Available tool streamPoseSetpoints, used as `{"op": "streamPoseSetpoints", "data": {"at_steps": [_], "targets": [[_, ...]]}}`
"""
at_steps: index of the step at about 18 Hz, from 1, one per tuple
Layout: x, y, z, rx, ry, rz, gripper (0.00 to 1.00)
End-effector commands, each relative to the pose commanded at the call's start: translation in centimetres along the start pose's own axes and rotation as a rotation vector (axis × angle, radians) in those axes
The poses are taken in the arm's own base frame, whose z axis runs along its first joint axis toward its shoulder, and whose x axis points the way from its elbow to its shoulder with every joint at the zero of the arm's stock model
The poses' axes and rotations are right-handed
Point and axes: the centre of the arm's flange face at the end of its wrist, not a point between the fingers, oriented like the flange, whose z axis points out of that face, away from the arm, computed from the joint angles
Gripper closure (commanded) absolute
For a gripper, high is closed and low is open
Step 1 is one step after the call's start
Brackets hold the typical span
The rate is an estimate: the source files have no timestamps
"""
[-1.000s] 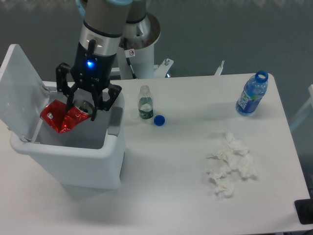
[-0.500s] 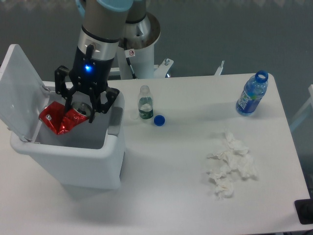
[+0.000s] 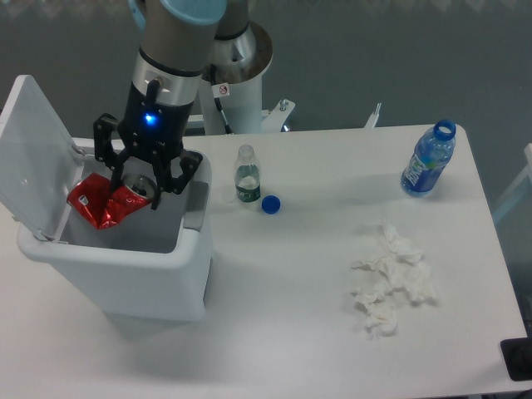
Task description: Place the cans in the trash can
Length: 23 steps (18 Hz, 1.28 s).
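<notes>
A crushed red can (image 3: 97, 204) with a silver top hangs inside the open mouth of the white trash can (image 3: 141, 281) at the table's left side. My gripper (image 3: 135, 189) is shut on the can's silver end, with the red body sticking out to the left below the fingers. The bin's flip lid (image 3: 33, 141) stands open, tilted back to the left. I cannot see the bottom of the bin.
A small clear bottle (image 3: 246, 174) stands just right of the bin with a blue cap (image 3: 270, 204) beside it. A blue bottle (image 3: 428, 160) stands at the far right. Crumpled white tissue (image 3: 391, 278) lies right of centre. The robot's base (image 3: 241, 75) is behind the table.
The gripper and the red can moved slightly down over the bin a second ago. Over the last half second they barely moved.
</notes>
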Motion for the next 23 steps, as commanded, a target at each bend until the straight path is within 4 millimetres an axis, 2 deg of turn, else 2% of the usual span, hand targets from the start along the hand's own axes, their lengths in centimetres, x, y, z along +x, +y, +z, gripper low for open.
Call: {"op": "streamPoseSetpoints", "data": {"at_steps": [3,5,9,13,14,16,19,23], "targets": [[0.0,0.0,0.0,0.000,0.000,0.003,0.29],[0.0,0.0,-0.1,0.001,-0.001,0.013,0.10],[0.2,-0.2,-0.8,0.012,-0.007,0.022,0.08],[0.9,-0.5,-4.0,0.061,-0.034,0.031,0.08],[0.5,-0.3,-5.0,0.075,-0.048,0.025,0.08],[-1.0,0.3,-7.0,0.101,-0.080,-0.001,0.01],[-3.7,1.1,-9.1,0.126,-0.120,-0.046,0.00],[-6.7,2.1,-10.4,0.124,-0.193,-0.007,0.00]]}}
